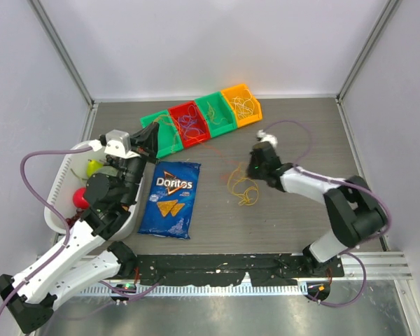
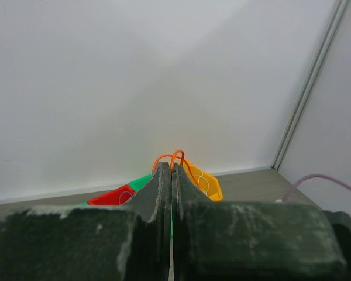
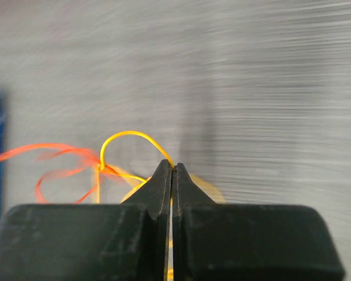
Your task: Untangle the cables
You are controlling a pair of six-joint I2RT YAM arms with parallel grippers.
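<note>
The top camera looks down from above the near edge, taking in the whole tabletop (image 1: 301, 217). The left wrist camera sits close behind the left gripper (image 2: 171, 168), facing level over the bins (image 2: 209, 185) toward the far wall (image 2: 105, 88). The right wrist camera looks past the right gripper (image 3: 171, 167), very near the tabletop. The top view shares the bins with the left wrist and the cables (image 3: 131, 133) with the right.

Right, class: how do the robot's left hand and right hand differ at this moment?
The left hand pinches an orange cable; the right hand pinches a yellow cable. The left hand is raised beside the bins; the right hand sits low over the table. Both are shut, each on one strand.
</note>
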